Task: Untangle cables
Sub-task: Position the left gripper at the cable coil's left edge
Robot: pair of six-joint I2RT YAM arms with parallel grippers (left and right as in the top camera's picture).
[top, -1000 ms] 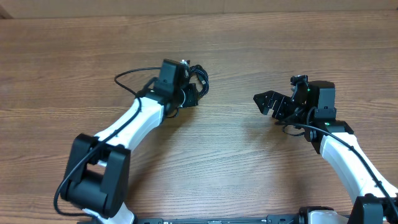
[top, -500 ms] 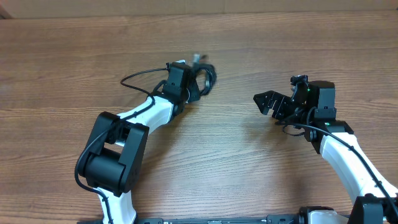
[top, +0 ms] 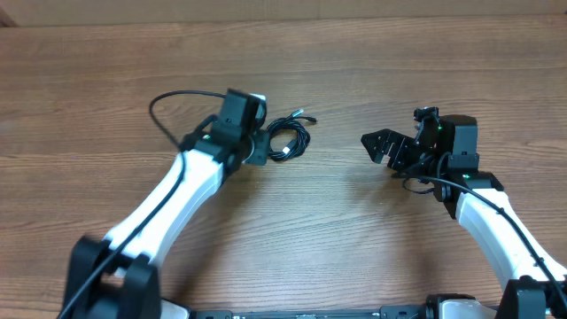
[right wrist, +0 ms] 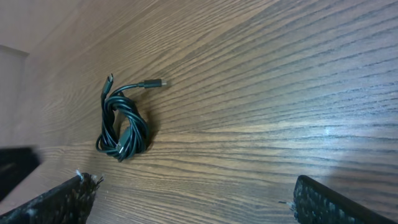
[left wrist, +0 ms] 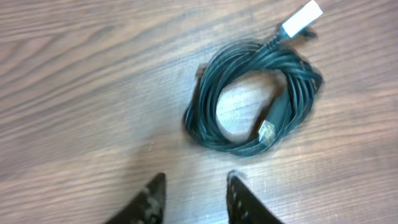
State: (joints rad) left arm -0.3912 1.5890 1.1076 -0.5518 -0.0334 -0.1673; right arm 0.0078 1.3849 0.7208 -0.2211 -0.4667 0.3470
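The cables (top: 289,140) lie as one small black coil on the wooden table, just right of my left gripper (top: 262,147). In the left wrist view the coil (left wrist: 254,99) rests flat ahead of the gripper (left wrist: 194,184), with a silver-tipped plug (left wrist: 302,16) poking out at the top right. The jaws stand apart with only bare wood between them. My right gripper (top: 379,152) sits wide open farther right, apart from the coil. Its wrist view shows the coil (right wrist: 122,132) at the far left and nothing inside the gripper (right wrist: 194,190).
A thicker black wire (top: 168,99) loops off the left arm over the table behind it. The wooden table top (top: 337,239) runs to a far edge along the top of the overhead view.
The coil was up at the left gripper's tips; now it lies flat on the table, free of the jaws. The left arm has swung back left. The right arm has not moved.
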